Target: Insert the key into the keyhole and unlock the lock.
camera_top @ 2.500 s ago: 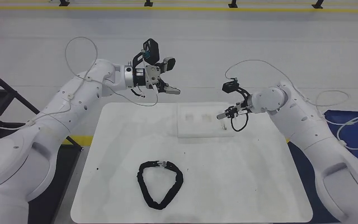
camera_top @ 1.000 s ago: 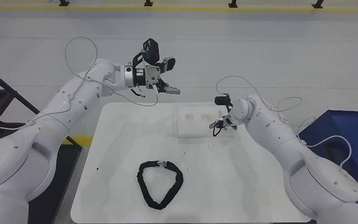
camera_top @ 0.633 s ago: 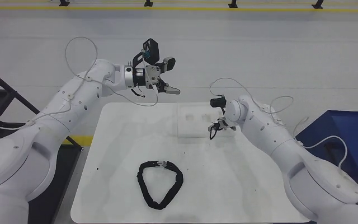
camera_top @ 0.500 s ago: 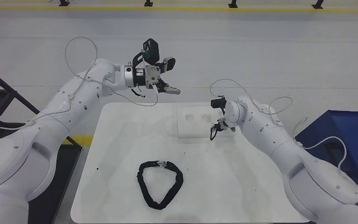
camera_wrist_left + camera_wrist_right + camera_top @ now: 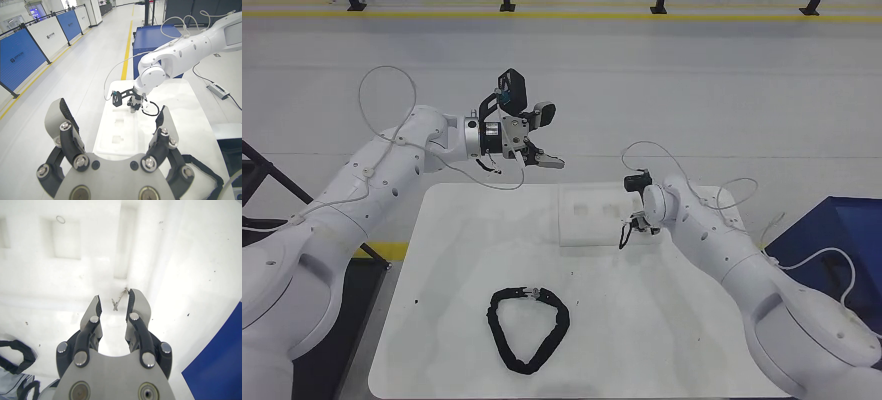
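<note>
Just over the foam block [image 5: 66,279], right gripper [image 5: 114,294] points down, jaws apart.

You see the right gripper [image 5: 114,294], fingers spread, straddling the key [image 5: 116,301], which lies on the foam block [image 5: 56,281] at the end of its narrow slot [image 5: 123,245].

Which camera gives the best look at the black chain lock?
The top view: the whole chain lock lies there as a loop on the table, uncovered. The left wrist view catches one stretch of it beside its own jaws; the right wrist view, a bend of it.
</note>
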You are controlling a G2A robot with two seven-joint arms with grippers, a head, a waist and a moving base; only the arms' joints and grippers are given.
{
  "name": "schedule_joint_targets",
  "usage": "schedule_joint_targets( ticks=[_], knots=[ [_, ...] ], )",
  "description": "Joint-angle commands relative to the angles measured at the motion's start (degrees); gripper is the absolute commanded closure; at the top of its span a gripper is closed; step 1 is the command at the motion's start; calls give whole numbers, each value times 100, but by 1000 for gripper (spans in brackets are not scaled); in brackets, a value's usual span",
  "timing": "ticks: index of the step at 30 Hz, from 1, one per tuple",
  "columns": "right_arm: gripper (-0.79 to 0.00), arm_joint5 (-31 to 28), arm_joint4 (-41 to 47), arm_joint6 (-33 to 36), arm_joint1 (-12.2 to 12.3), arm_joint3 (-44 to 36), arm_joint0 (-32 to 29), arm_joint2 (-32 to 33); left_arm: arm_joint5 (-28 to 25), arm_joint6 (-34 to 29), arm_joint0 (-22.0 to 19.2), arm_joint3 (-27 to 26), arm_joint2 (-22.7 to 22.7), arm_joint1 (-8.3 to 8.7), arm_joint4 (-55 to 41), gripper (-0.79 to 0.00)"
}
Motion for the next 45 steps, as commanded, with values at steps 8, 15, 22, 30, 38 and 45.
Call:
schedule_joint_targets(
  ticks=[8,15,22,30,38,45],
  knots=[
    [-209,104,-173,-64,-130,314,-28,50,0,0,0,0,0,0,0,-785],
    [0,53,-190,-64,-229,498,-15,136,0,0,0,0,0,0,0,-785],
    [0,-117,-144,-73,-278,603,35,284,0,0,0,0,0,0,0,-785],
    [0,-118,-222,57,-271,563,114,440,0,0,0,0,0,0,0,-785],
    [0,-261,-170,255,-74,77,122,811,0,0,0,0,0,0,0,-785],
    [0,-275,-193,332,333,-1150,-237,1421,0,0,0,0,0,0,0,-785]
  ],
)
